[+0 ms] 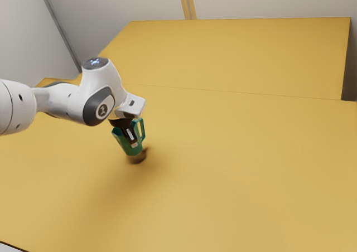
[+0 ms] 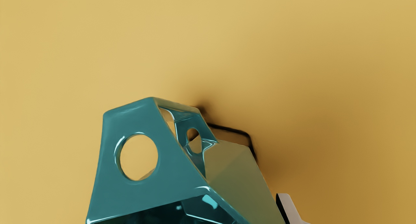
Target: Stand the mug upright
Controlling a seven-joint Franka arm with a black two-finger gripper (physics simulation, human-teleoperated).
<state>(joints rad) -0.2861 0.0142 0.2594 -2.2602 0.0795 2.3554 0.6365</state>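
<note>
The gripper (image 1: 130, 135) has hold of the teal mug (image 1: 120, 139), its jaws parted by what they grip; exactly how far, I cannot tell. The mug leans, mouth up, over the yellow table (image 1: 251, 168), left of centre in the exterior view, with its handle (image 1: 143, 130) toward that view's right.

The exterior view looks from the side of the arm (image 1: 64, 102), above and well back from the gripper (image 1: 133, 143), slanting down past its jaws across the table (image 1: 240, 168) to a wall (image 1: 256, 1) beyond them. The wrist view looks from close above the jaws, down toward the tabletop. Both share the mug (image 2: 175, 173) at the jaws and the table near it.
</note>
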